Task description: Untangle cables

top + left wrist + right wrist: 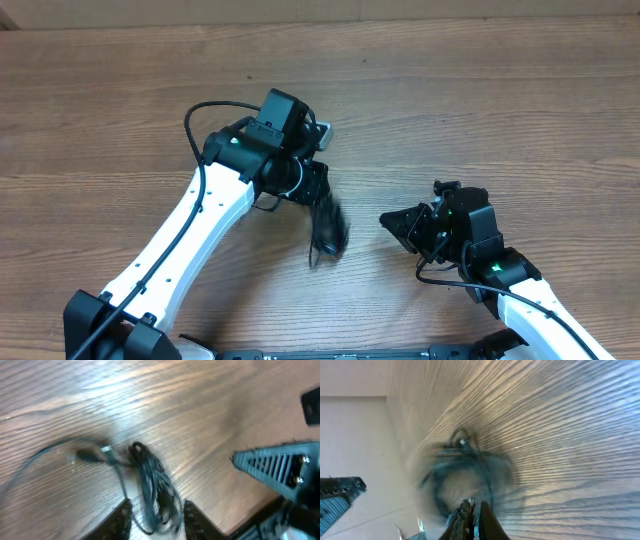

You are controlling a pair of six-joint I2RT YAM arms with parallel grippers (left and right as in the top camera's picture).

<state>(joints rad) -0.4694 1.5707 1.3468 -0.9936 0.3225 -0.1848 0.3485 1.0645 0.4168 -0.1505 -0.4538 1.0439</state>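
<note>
Mid-table, at the left gripper [156, 510]: cables [150, 480] bunched in a dark bundle, motion-blurred, over the wood table [500, 90].
Left jaws parted, with the bundle in the gap between the fingers; contact with either finger not resolvable. A silver plug end [106, 450] sticks out from the bundle. Right gripper [395, 220] closed, fingers pressed together, to the right of the bundle and apart from it in the overhead view.

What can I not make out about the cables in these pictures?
- Overhead: the cables are a motion-blurred smear below the left gripper, so the strands cannot be counted.
- Left wrist: the bundle runs off the bottom edge between the fingers. Whether they touch it is unclear.
- Right wrist: blur hides the loops. The shut right gripper pinches no strand.
</note>
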